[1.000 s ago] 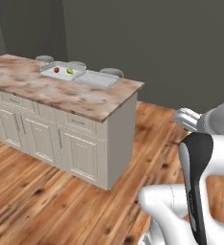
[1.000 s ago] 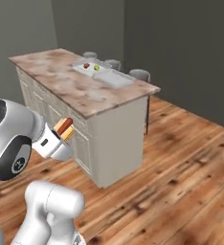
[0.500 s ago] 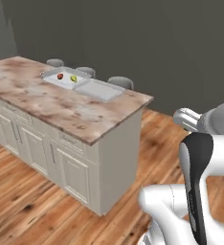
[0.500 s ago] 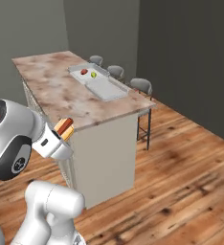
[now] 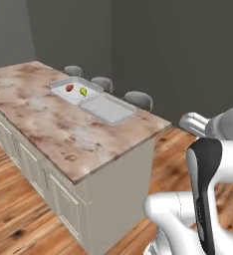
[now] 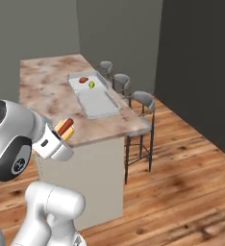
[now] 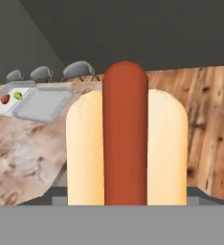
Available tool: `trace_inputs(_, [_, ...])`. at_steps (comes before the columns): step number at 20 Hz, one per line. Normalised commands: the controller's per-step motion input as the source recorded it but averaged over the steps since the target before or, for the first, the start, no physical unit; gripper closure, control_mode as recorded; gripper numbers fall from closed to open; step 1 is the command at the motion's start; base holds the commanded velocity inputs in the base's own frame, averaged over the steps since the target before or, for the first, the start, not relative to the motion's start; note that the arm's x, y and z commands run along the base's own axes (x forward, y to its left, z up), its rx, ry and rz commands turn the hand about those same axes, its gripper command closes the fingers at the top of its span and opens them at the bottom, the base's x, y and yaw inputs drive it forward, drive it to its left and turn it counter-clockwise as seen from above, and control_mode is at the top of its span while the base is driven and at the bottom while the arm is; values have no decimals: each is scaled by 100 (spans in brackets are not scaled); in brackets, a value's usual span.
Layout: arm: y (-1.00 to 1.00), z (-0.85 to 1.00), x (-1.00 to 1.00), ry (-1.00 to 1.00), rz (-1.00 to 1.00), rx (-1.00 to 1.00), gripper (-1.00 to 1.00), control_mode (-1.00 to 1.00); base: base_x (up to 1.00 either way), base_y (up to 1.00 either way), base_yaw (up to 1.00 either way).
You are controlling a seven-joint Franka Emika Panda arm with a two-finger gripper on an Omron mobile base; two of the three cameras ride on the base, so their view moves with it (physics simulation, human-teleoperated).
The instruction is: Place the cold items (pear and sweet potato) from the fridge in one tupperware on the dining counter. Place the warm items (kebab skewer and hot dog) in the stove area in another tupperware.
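The hot dog (image 7: pixel 126 134) stands endwise in the centre of the hand view, a smooth dark-red sausage between two pale, rounded bun halves; in the right base view it pokes out of the gripper (image 6: pixel 61 134) at centre left. The jaws stand wide and pinch the bun by its sides.

Over the last second the whole scene has slid in both base views: the base has driven on along the dining counter (image 5: pixel 49 129), while the hot dog has kept its place in the grip. The counter's near corner now sits at the lower left of the left base view, which I judge to be the carry stage nearing its end, with the drop-off coming next.

On the glossy, pink-brown mottled stone top, towards the upper middle of the frame, lie two shallow, translucent grey rectangular tubs side by side. The farther tupperware (image 5: pixel 68 87) holds a small reddish sweet potato (image 5: pixel 69 87) and a yellow-green pear (image 5: pixel 83 91); the nearer tupperware (image 5: pixel 106 109) is bare and is presumably meant for the warm items.

Behind the counter, three grey round-backed stools (image 5: pixel 138 99) stand on a plank wood floor (image 5: pixel 19 214).
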Motion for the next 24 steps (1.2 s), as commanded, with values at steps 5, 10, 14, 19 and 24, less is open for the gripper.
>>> trace_inputs(5, [0, 0, 0, 0, 0, 0, 100, 100, 100, -56, 38])
trace_inputs(10, [0, 0, 0, 0, 0, 0, 100, 100, 100, -61, 42])
trace_inputs(14, [0, 0, 0, 0, 0, 0, 100, 100, 95, -69, 45])
trace_inputs(19, [0, 0, 0, 0, 0, 0, 100, 100, 60, -77, 53])
trace_inputs(24, [0, 0, 0, 0, 0, 0, 100, 100, 39, -73, 63])
